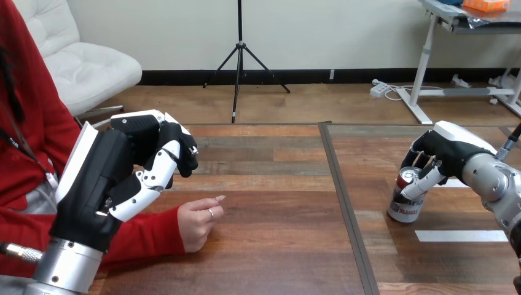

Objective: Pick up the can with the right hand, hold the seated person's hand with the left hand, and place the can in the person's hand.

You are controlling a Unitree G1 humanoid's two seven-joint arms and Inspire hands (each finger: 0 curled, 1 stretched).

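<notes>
Nearest the camera, at the view's lower left, the robot's silver left forearm (64,264) rises from the bottom edge and ends in the left hand (117,178). This hand hangs above the worktop (276,246) with its fingers (178,153) curled inward and nothing between them. Just beside it, lower and to its right, the person's hand (198,222) rests on the wood in a loose fist, coming out of a red sleeve (138,236). The two hands are near each other but do not touch.

Across a dark seam (345,209) that runs through the worktop, on the right-hand side, the can (405,208) stands slightly tilted. The right hand (451,150) comes in from the right edge and has its fingers and thumb wrapped round the can's upper part. Whether the can's base is on the wood or just off it cannot be told. A white strip (461,235) lies flat on the worktop to the right of the can, nearer the camera. The can is well apart from the person's hand.
</notes>
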